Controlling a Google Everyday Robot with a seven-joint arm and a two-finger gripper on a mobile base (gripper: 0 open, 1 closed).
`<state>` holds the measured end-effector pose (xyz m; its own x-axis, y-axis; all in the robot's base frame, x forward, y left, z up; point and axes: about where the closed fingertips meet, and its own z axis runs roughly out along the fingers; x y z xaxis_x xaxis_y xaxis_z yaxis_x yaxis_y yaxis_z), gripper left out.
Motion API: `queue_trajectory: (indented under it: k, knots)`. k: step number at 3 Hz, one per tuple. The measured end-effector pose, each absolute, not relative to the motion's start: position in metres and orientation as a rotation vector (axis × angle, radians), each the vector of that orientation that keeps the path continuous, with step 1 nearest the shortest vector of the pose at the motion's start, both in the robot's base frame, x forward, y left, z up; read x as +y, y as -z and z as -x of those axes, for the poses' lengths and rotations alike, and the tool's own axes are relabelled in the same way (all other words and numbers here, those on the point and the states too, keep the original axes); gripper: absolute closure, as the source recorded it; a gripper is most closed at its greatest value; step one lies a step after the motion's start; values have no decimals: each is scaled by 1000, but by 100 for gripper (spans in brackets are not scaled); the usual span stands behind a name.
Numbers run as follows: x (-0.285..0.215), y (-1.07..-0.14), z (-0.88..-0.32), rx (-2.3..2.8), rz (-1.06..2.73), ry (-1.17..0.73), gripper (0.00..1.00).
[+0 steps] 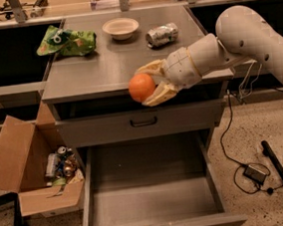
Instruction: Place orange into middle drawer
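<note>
Two cream fingers of the gripper clamp the orange, one above it and one below. The fruit hangs at the front edge of the cabinet top, over the closed drawer front with its black handle. Below, the middle drawer stands pulled out, grey floor bare between low side walls. A bowl, a can and a green bag sit well back. A cardboard box stands beside the drawer's left wall.
</note>
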<state>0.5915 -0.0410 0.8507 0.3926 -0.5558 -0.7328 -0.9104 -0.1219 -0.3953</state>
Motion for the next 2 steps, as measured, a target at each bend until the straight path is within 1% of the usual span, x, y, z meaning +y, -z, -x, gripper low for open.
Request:
queue_trajectory:
  k: [1, 2]
  knots:
    - [-45, -830, -576, 1317, 1835, -538, 100]
    - [-49, -809, -545, 1361, 1882, -529, 100]
